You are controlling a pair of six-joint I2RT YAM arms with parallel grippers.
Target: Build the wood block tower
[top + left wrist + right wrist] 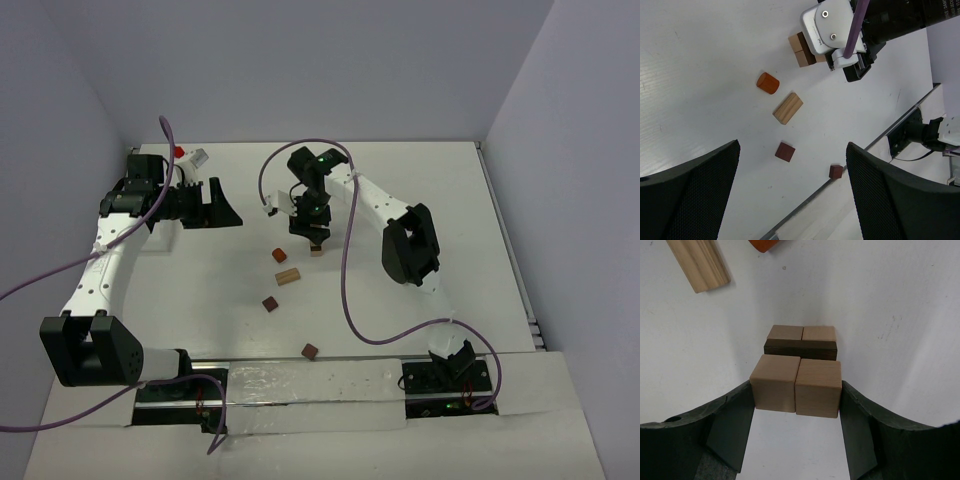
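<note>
Right pincer (796,407) clamps two pale tan wooden cubes (775,382): square them over the dark brown wooden bar (800,349) before release; left pincer (792,170) gapes wide.

Nothing more fits between your right jaws: a pair of tan cubes (796,387) fills the gap and touches both inner faces. Just beyond the tips, a dark bar (800,349) and two more tan cubes (785,332) block the way forward (bare table (900,300) on either side of them). Your left jaws stand wide apart. Ahead of them lie a reddish-brown cube (784,151), a tan bar (788,108) and an orange cylinder (768,83), with gaps between. Farther ahead, the right arm (895,20) bars the path.
</note>
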